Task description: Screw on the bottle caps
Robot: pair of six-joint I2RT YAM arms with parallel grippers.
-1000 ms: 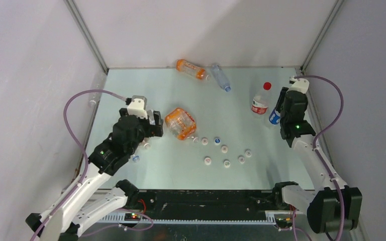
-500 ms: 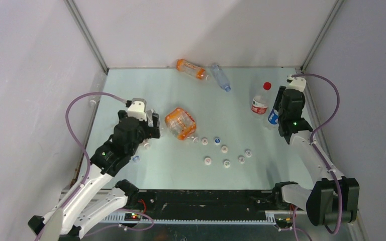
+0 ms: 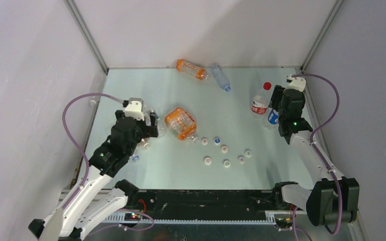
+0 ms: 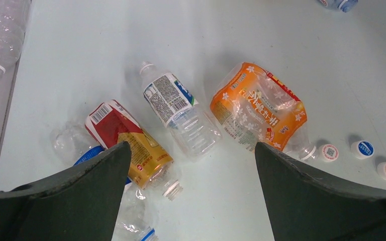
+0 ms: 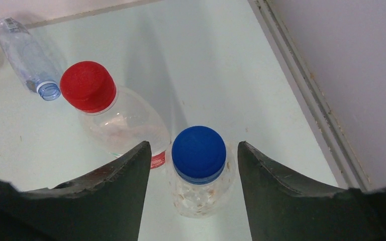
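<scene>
My left gripper (image 3: 150,125) (image 4: 191,150) is open above several uncapped bottles lying flat: an amber tea bottle with a red label (image 4: 128,143), a clear bottle with a white label (image 4: 178,113) and a crushed orange bottle (image 3: 180,123) (image 4: 259,113). Several loose caps (image 3: 224,148) lie mid-table; three show in the left wrist view (image 4: 364,149). My right gripper (image 3: 277,108) (image 5: 193,146) is open, its fingers either side of an upright bottle with a blue cap (image 5: 198,149) (image 3: 272,117), not gripping it. A red-capped bottle (image 5: 88,86) (image 3: 261,100) stands beside it.
An orange bottle (image 3: 191,69) and a clear bottle with a blue neck ring (image 3: 220,77) (image 5: 25,50) lie at the back. A clear bottle (image 4: 2,35) lies past the table's left edge. Grey walls close in on the left, back and right.
My right gripper has shifted a little left and back, over the blue-capped bottle. My left gripper has drifted slightly left. Bottles and caps have not moved.
</scene>
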